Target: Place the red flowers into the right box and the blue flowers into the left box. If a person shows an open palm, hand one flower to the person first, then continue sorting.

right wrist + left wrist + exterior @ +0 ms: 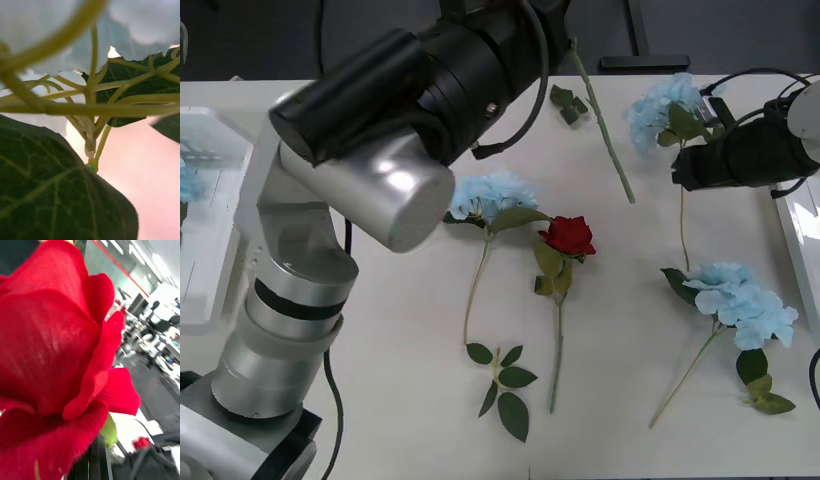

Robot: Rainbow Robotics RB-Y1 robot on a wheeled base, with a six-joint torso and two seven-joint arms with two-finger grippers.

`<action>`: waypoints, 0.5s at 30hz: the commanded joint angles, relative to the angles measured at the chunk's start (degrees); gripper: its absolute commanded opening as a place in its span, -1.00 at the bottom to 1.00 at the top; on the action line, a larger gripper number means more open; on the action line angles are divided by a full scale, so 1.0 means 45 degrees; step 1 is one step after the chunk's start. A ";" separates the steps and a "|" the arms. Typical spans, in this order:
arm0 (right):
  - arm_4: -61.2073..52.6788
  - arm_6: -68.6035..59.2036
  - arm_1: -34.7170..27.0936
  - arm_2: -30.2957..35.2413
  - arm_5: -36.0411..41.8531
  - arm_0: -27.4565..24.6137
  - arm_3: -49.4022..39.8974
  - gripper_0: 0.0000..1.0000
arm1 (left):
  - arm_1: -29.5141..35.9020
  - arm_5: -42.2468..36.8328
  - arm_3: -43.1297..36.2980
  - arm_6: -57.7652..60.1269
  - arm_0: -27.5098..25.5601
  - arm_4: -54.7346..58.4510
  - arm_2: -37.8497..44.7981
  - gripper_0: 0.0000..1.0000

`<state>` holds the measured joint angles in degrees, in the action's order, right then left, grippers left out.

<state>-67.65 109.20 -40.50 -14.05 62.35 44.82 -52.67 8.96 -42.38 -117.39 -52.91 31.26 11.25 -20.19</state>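
Nearest: left arm (380, 150), silver and black, reaching from the near-left corner up over the table (630, 440). Left gripper's grip: holding a red rose.

On or above the table, going outward:
- Loose leaf sprig (502, 385) by the near edge.
- Blue flower (740, 300) near right, head toward the right, stem slanting back to the near-left.
- Red rose (568, 235) at centre, bloom pointing away, stem running almost straight toward the near edge.
- Second blue flower (492, 193) just left of the rose, head away, stem bowing toward the near side.
- Bare green stem (605, 120) farther off, slanting from far-left to near-right, upper end at the left arm's tip.
- Third blue flower (670, 105) far right, head away, stem straight toward the near side.

Right gripper (683, 168) low against that third stem; open or closed, cannot tell.

Left box (220, 135) at the left edge, a blue head (188, 185) inside. Right box (800, 235) at the right edge.

From the left wrist: red bloom (56, 360) pressed close, petals unseen from the front. From the right wrist: pale petals (142, 26), branching stalks and dark leaves from beneath.
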 commanded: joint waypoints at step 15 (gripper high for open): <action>-0.0084 0.0089 -0.0668 -0.1701 -0.1004 0.0567 0.0514 0.72 | -0.0624 0.0727 -0.0261 0.4199 -0.0482 -0.5176 -0.2095 -1.00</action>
<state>-66.43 109.20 -40.62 -22.05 57.09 44.88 -49.88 7.80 -40.18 -117.37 -31.00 30.31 -11.11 -28.97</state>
